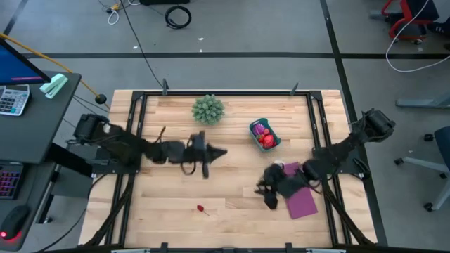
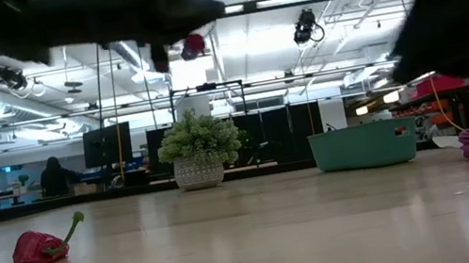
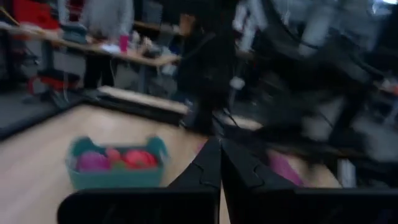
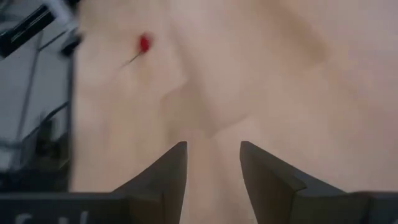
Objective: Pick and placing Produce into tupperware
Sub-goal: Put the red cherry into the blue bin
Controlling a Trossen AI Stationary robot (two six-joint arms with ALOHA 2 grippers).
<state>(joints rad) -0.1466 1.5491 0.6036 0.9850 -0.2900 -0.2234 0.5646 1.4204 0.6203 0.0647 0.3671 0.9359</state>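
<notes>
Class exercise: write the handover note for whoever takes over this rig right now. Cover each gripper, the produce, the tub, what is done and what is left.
Left gripper: shut, empty, above mid-table.
Right gripper: open, empty, low beside the purple sheet.
Teal tub: right of the spiky green ball; holds a purple fruit and a red fruit.
Left: one small red piece with a stem lies near the front edge.
</notes>
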